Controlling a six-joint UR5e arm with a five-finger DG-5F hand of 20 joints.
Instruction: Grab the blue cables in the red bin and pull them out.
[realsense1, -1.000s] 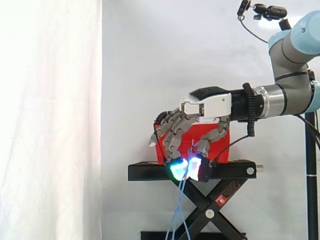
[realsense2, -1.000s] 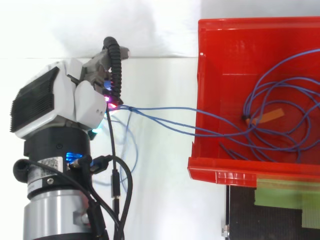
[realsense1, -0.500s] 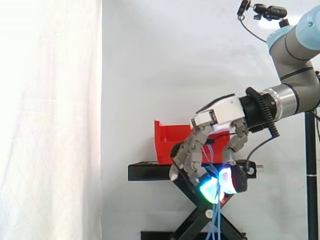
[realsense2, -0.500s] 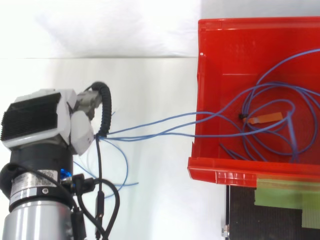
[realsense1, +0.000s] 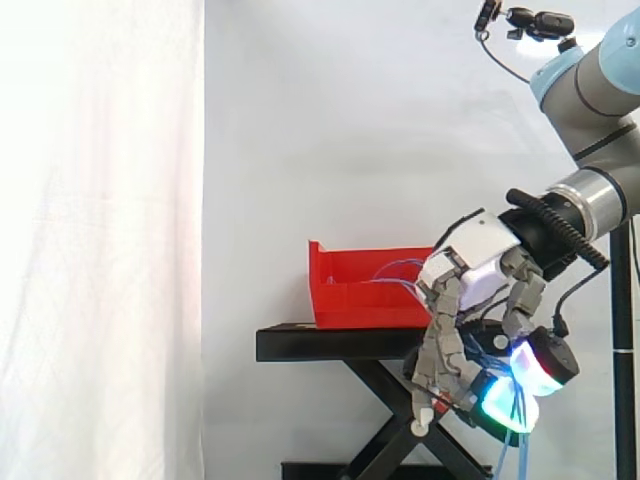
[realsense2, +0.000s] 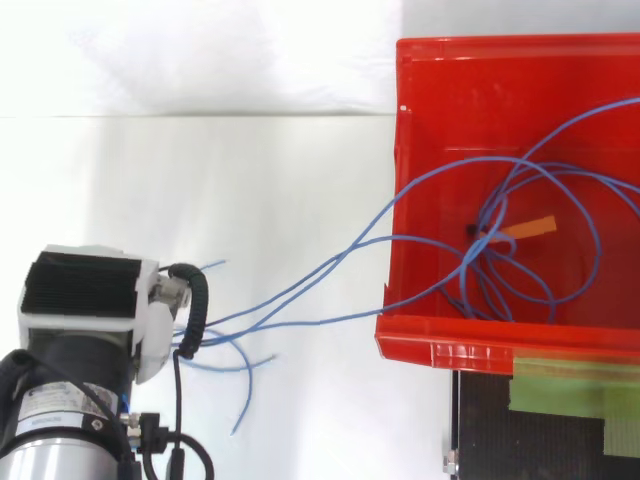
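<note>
The red bin (realsense2: 440, 130) (realsense1: 345, 300) sits on the black stand (realsense1: 330, 343). Thin blue cables (realsense2: 520, 215) loop inside it around an orange tag (realsense2: 528, 227). Several strands (realsense2: 300, 295) run out over the bin's left wall, stretched toward my hand (realsense2: 90, 310). In the side view my hand (realsense1: 480, 275) hangs low to the right of the bin, below the stand's top, fingers curled down with glowing pads (realsense1: 505, 398) pinched on the blue strands (realsense1: 515, 450), which trail downward. Loose cable ends (realsense2: 240, 370) splay beside the hand in the top view.
A white curtain backs the scene. The stand's scissor legs (realsense1: 385, 420) lie just left of my hand. A green-taped dark surface (realsense2: 560, 390) lies beyond the bin's lower edge in the top view.
My hand has swung down and away from the bin with the strands still pinched. More cable has come out over the bin wall, and the loops inside have shifted and tightened.
</note>
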